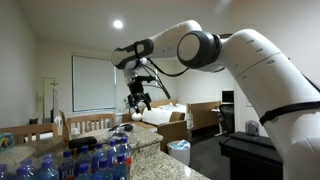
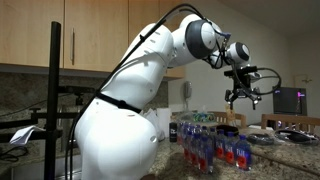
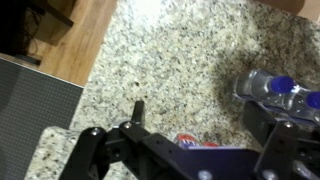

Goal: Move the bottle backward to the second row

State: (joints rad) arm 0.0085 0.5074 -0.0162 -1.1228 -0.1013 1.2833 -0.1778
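Speckled granite surface (image 3: 170,50) carries clustered clear plastic bottles (image 1: 100,158) with blue caps. Above them hangs the claw (image 1: 138,99), fingers apart. Beneath it, partly hidden, the bottle (image 3: 186,141) shows its red-patched label.

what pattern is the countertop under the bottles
Speckled granite countertop, beige with grey and black flecks; it shows best in the wrist view.

Speckled grey granite counter (image 3: 180,60), blue-capped clear bottles (image 3: 272,88), white arm (image 1: 258,58)
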